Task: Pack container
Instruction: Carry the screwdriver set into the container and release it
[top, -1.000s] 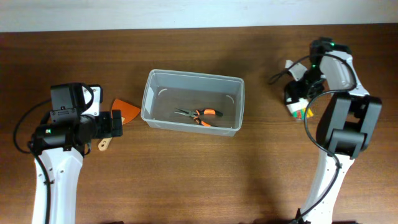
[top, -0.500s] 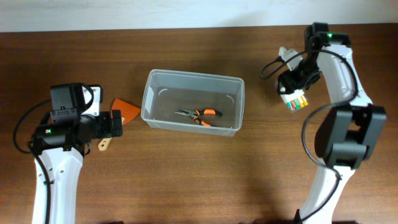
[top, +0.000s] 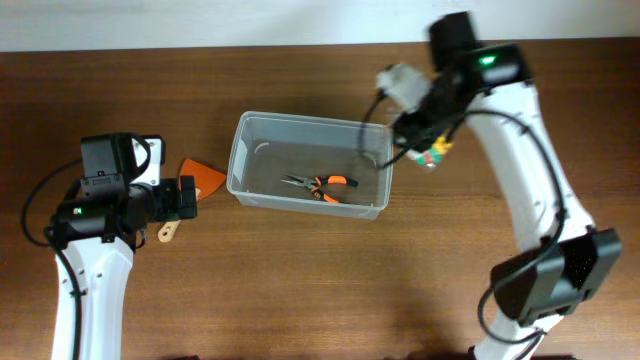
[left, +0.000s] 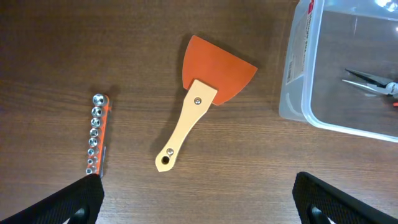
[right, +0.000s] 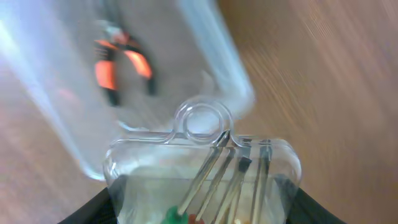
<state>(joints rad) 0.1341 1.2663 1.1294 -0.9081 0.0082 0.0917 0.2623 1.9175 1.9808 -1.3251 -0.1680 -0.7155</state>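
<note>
The clear plastic container (top: 309, 165) stands mid-table with orange-handled pliers (top: 322, 184) inside; its corner shows in the left wrist view (left: 305, 74) and, blurred, in the right wrist view (right: 205, 56). My right gripper (top: 422, 140) is shut on a clear packet of small screwdrivers with coloured handles (right: 205, 168), held just right of the container's right rim (top: 389, 150). My left gripper (left: 196, 208) is open and empty, above an orange scraper with a wooden handle (left: 202, 106) left of the container.
An orange rail of metal sockets (left: 97, 134) lies left of the scraper. The scraper also shows in the overhead view (top: 203, 178) beside my left arm. The table's back edge meets a white wall.
My right arm has swung left from the table's far right, carrying the screwdriver packet up to the container's right rim. My left arm has not moved.
</note>
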